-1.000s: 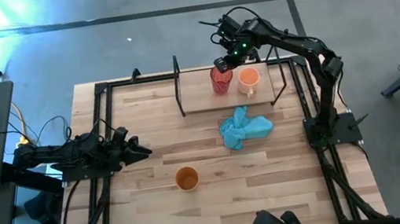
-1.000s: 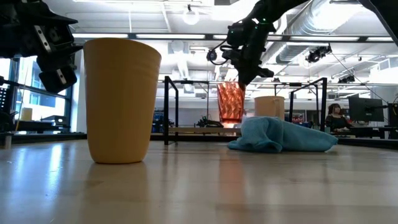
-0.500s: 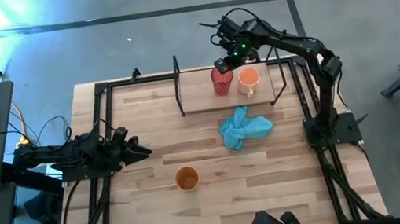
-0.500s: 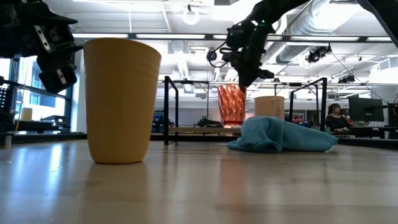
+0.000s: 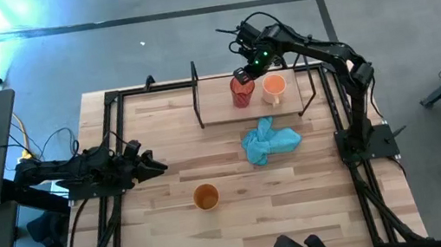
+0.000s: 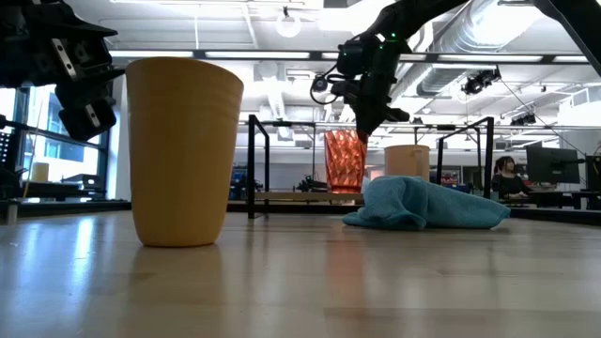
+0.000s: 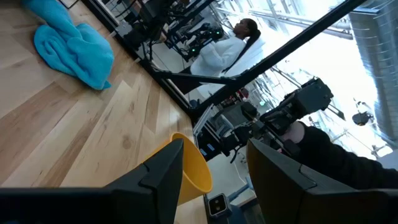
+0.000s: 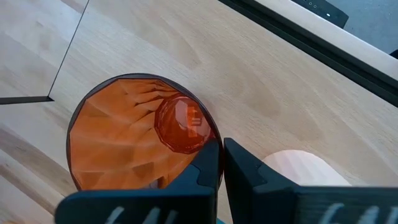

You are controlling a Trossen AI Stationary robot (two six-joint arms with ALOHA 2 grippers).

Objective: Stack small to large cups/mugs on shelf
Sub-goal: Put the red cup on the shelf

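On the shelf (image 5: 219, 111) at the table's far edge, the red cup (image 5: 241, 91) stood upright just beside the mug (image 5: 273, 87), the two close but apart. Right gripper (image 5: 241, 74) hung directly over the red cup, its fingers (image 8: 208, 163) pressed together and pinching the cup's rim on the side nearest the mug; the wrist view looked straight down into the cup (image 8: 140, 140). A blue cloth (image 5: 271, 142) lay on the table (image 5: 303, 207) in front of the shelf. Nearer the front stood the amber cup (image 5: 205, 197), alone. Left gripper (image 5: 155, 166) waited at the table's left side, fingers spread, holding nothing, well apart from the amber cup
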